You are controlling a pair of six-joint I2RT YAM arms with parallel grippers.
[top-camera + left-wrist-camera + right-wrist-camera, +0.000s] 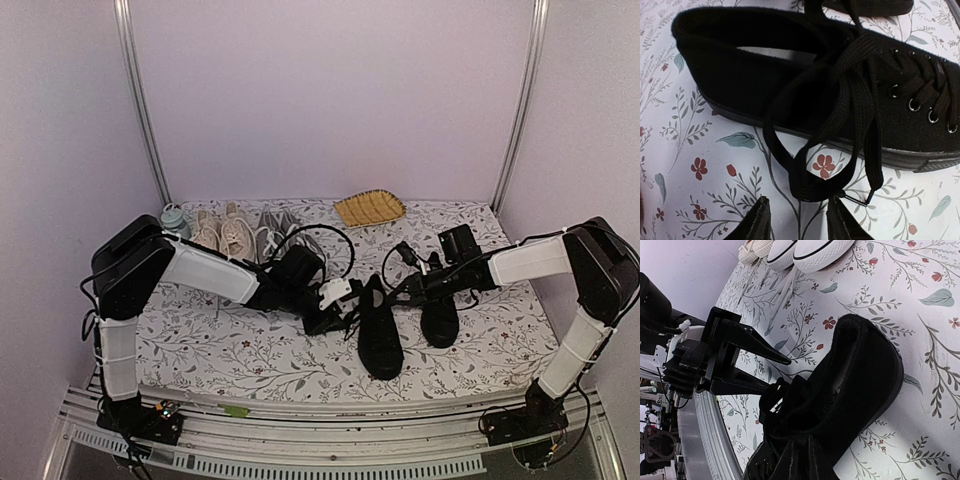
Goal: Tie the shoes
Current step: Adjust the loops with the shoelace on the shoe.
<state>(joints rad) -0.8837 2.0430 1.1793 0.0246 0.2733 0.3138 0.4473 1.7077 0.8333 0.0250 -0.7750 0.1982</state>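
Two black shoes lie mid-table, one toe towards me and the other to its right. In the left wrist view the nearer shoe lies across the top. A loop of its black lace hangs down onto the cloth. My left gripper is open just short of that loop, nothing between its fingers. In the right wrist view my right gripper is pinched on a black lace at the opening of the shoe. The left gripper's fingers stand spread beyond it.
A beige pair and a grey pair with white toe caps stand at the back left beside a small pale jar. A woven yellow tray lies at the back. The floral cloth covers the table.
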